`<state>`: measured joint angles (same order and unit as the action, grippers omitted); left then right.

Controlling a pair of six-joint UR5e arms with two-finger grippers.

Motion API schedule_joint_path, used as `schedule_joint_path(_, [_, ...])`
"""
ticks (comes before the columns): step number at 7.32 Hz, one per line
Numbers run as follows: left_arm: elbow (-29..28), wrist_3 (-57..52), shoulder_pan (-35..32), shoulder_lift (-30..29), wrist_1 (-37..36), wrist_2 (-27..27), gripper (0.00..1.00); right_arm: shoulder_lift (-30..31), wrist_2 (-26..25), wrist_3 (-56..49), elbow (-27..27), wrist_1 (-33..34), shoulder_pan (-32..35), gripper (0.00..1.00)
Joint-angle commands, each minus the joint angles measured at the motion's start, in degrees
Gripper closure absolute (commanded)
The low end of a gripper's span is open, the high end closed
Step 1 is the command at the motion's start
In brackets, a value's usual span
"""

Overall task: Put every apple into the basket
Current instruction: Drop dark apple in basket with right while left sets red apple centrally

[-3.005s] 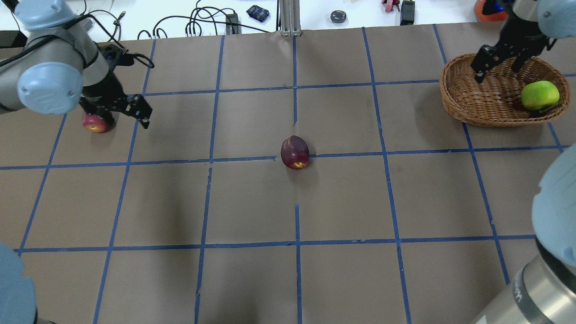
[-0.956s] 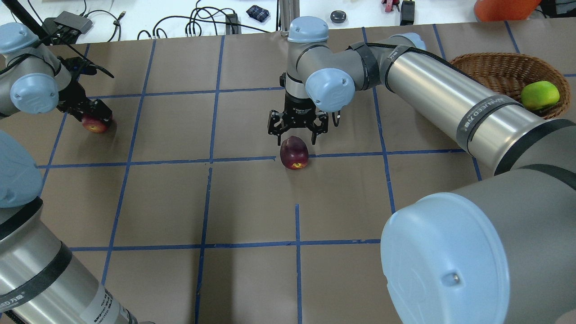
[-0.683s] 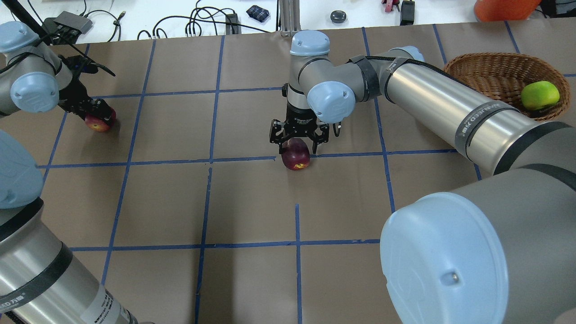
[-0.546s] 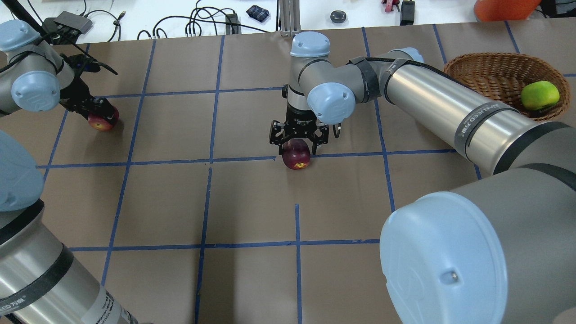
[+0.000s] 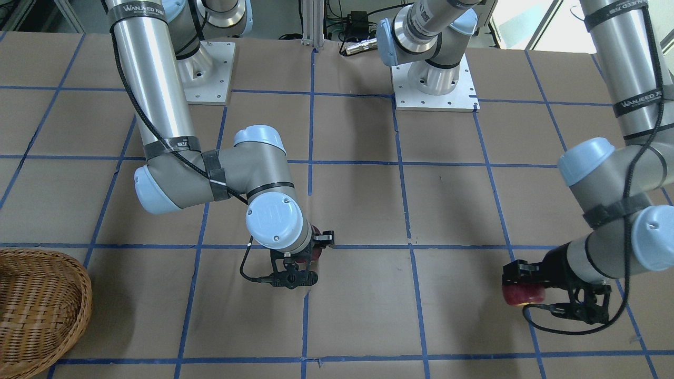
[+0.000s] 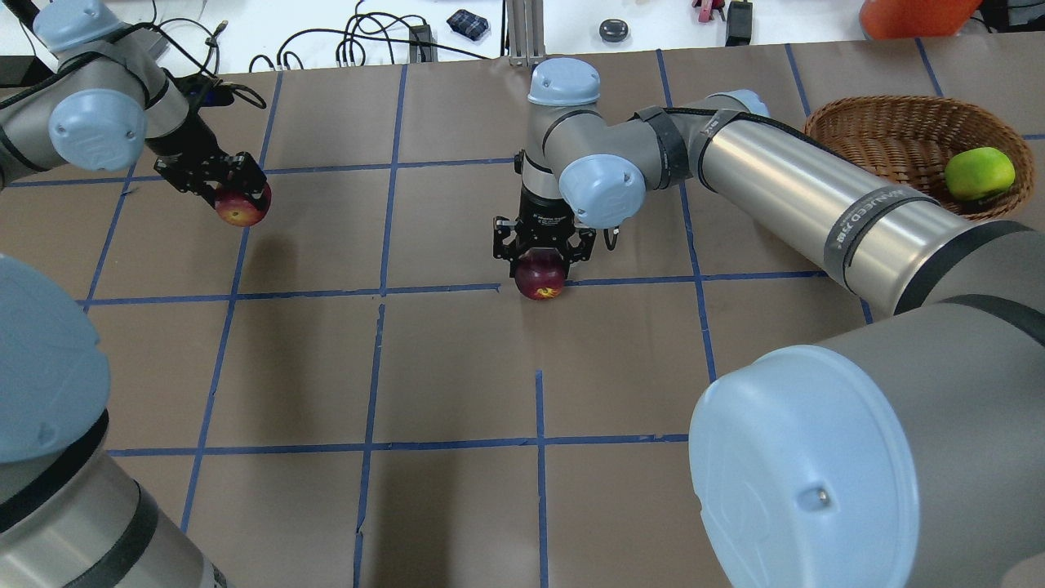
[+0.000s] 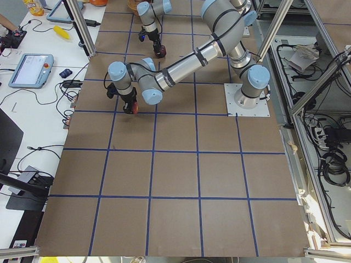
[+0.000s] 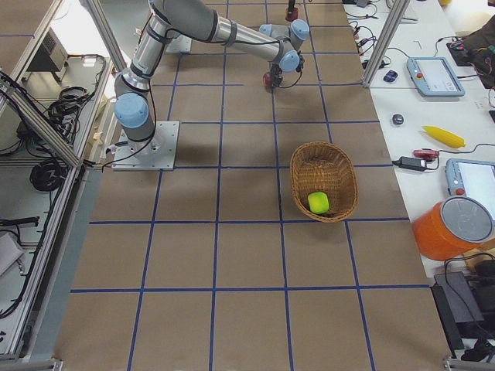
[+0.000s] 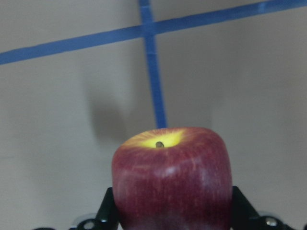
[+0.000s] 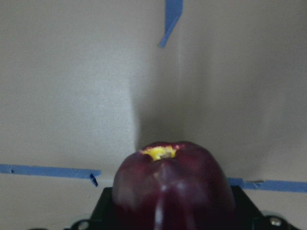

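My left gripper (image 6: 237,194) is shut on the brighter red apple (image 6: 243,209) and holds it above the table at the far left. The left wrist view shows this apple (image 9: 172,177) between the fingers, yellow patch up. My right gripper (image 6: 541,263) is closing on the dark purplish-red apple (image 6: 540,283) at the table's middle, at or just above the surface. The right wrist view shows that apple (image 10: 172,187) filling the jaws. The yellow-green apple (image 6: 979,172) lies in the wicker basket (image 6: 890,135) at the far right.
My right arm's long link (image 6: 816,196) stretches over the table between the middle and the basket. Cables and small items (image 6: 384,37) lie past the far edge, with an orange object (image 6: 906,12) behind the basket. Blue tape lines grid the brown tabletop.
My right arm came from the basket to the middle, lowered over the dark apple and began to close on it. My left gripper shut on the red apple, lifted it and moved it right.
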<state>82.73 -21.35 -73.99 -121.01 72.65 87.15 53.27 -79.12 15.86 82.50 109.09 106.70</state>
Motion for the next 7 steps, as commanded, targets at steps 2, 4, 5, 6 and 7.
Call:
schedule_joint_path(2, [2.3, 23.4, -13.3, 3.9, 1.2, -0.3, 0.78, 9.8, -9.2, -0.9, -0.3, -6.0, -11.4, 1.00])
schedule_joint_path(4, [3.3, 36.7, -25.2, 5.1, 1.2, -0.1, 0.79, 11.9, -11.7, -14.2, -0.9, -5.6, -25.0, 1.00])
schedule_joint_path(5, [4.4, 41.2, -30.3, 5.4, 0.0, -0.1, 0.79, 11.5, -14.3, -26.4, -1.5, -5.0, -31.6, 1.00])
schedule_joint_path(6, [5.2, 48.3, -34.0, 5.3, -2.5, -0.3, 0.78, 9.8, -15.3, -34.2, -3.4, -1.4, -35.5, 1.00])
schedule_joint_path(7, [6.1, 51.1, -37.0, 3.9, -4.9, -0.1, 0.77, 6.8, -18.1, -36.4, -5.8, -0.1, -36.5, 1.00])
